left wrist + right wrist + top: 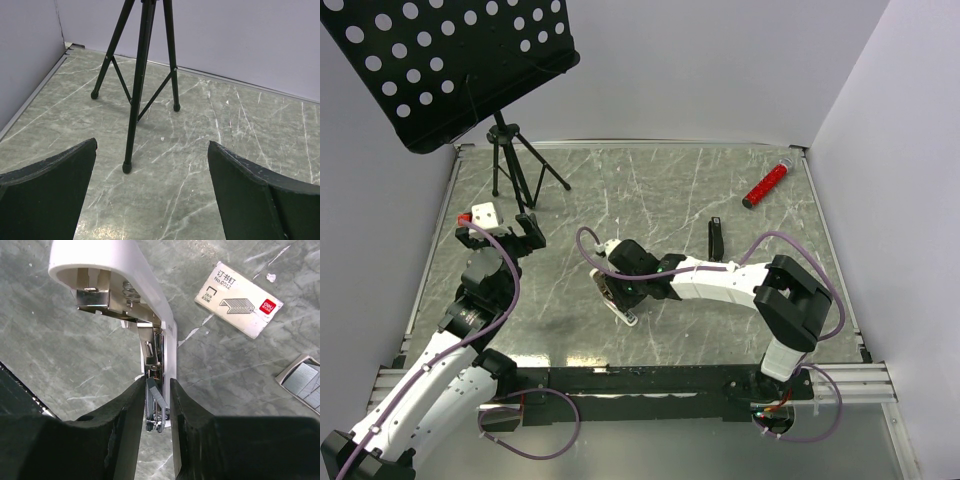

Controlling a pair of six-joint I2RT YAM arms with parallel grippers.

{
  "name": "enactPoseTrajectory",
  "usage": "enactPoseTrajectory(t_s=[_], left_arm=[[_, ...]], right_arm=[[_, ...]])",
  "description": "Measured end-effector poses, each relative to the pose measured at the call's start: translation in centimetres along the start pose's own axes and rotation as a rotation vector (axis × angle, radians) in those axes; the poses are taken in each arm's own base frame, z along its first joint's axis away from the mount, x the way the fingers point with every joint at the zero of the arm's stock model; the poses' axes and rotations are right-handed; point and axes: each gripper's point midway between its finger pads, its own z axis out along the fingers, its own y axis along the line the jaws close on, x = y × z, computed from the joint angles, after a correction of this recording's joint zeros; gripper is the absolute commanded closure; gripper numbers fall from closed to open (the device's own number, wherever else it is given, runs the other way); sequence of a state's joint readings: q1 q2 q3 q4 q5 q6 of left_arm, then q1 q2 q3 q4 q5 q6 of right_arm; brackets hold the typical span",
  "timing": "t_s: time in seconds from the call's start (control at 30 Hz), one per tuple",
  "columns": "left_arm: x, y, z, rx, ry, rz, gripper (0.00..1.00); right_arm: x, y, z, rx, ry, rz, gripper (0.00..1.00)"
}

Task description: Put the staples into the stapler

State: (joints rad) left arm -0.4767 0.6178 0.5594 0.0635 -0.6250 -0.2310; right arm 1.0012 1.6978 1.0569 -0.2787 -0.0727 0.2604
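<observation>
The left gripper (152, 200) is hovering over the marbled tabletop (240, 125), its fingers (47, 192) standing wide apart and holding nothing. The tripod (140, 75) of a music stand (450, 60) is standing just beyond the fingertips, one foot resting ahead of the gap between them.

The right gripper (157, 412) is pointing down at the table's middle. Its fingers (117, 432) are drawn narrow and are standing around a grey strip of staples (153, 396), which is leaning in the silvery rail (149, 347). The stapler (125, 280), white and hinged open, is lying straight ahead of these fingertips. Its rail end is sitting between them and its rounded cap is reaching away to their far left.

The staple box (239, 299), cream with a red mark, is lying flat ahead and to the right of the fingers, apart from the stapler. The grey tray piece (302, 380) is lying beside the right-hand finger, near the box but not touching it.

In the top view, a slim black bar (716, 237) and a red cylinder (765, 185) are lying well to the right of the fingers, beyond the forearm.
</observation>
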Motion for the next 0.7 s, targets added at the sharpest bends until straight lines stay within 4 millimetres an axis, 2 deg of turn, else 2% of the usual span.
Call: enactPoseTrajectory(t_s=[0.37, 0.5, 0.7], left_arm=[[-0.01, 0.00, 0.00, 0.000, 0.000, 0.000, 0.03], [0.00, 0.01, -0.01, 0.000, 0.000, 0.000, 0.03], [-0.01, 0.00, 0.00, 0.000, 0.000, 0.000, 0.03]], right_arm=[[0.20, 0.08, 0.04, -0.007, 0.005, 0.000, 0.75], [0.23, 0.20, 0.03, -0.014, 0.007, 0.000, 0.81], [0.28, 0.43, 0.01, -0.027, 0.010, 0.001, 0.83]])
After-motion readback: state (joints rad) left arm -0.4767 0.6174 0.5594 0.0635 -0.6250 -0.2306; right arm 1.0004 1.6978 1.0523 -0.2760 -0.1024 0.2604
